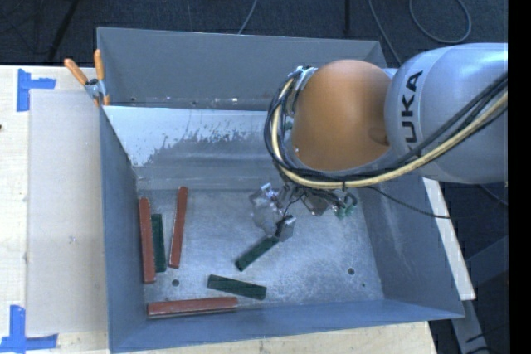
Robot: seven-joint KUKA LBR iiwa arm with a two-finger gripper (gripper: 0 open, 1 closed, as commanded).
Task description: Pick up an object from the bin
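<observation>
My gripper point(280, 216) hangs low over the middle of the bin floor, beneath the arm's orange cover. A dark green flat stick point(257, 252) lies slanted just below it, its upper right end reaching up to the gripper's tip. Whether that end is held cannot be made out. A second dark green stick point(236, 287) lies flat further toward the front, apart from the gripper.
By the left wall lie two brown sticks point(146, 239) point(177, 226) with a short dark green one point(158, 242) between them. Another brown stick point(192, 307) rests along the front wall. The arm and its cables cover the bin's right rear.
</observation>
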